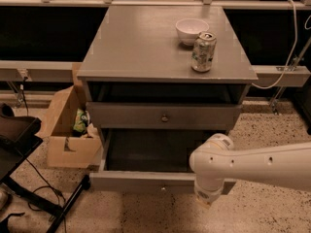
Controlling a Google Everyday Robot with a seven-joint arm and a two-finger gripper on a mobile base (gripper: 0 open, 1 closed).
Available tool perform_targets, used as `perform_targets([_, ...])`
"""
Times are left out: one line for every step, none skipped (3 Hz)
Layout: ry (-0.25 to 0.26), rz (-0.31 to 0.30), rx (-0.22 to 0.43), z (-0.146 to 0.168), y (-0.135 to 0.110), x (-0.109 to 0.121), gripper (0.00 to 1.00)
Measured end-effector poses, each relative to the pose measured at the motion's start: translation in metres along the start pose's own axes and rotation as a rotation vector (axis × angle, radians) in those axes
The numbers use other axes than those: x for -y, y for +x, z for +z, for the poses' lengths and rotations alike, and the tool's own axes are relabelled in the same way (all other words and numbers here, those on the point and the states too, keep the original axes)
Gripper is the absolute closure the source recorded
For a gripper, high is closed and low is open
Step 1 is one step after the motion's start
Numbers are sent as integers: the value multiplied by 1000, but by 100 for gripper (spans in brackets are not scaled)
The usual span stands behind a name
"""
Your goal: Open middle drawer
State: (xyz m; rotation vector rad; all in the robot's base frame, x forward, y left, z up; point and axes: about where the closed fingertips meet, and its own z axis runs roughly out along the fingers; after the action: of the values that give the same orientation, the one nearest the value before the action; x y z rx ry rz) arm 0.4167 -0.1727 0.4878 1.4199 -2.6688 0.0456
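Note:
The grey cabinet [146,47] shows two drawer fronts. The upper one [121,116] is shut, with a round knob [165,117]. Below it the middle drawer [141,181] stands pulled out towards me, its dark inside [150,149] open to view and its small knob [163,189] on the front. The lowest drawer is hidden under it. My gripper [208,199] hangs at the end of the white arm [252,164], pointing down at the right part of the pulled-out drawer's front, right of the knob.
A white bowl [191,30] and a drinks can [203,51] stand on the cabinet top at the right. An open cardboard box [68,130] sits on the floor at the left. A black stand [19,144] with cables lies further left.

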Motion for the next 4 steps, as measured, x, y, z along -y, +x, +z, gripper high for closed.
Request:
perform_targets([-12, -6, -38, 7, 19, -16, 0])
perform_targets([50, -62, -1, 9, 0, -1, 0])
perform_targets([147, -148, 32, -4, -22, 22, 0])
perform_targets([158, -157, 30, -4, -22, 25, 0])
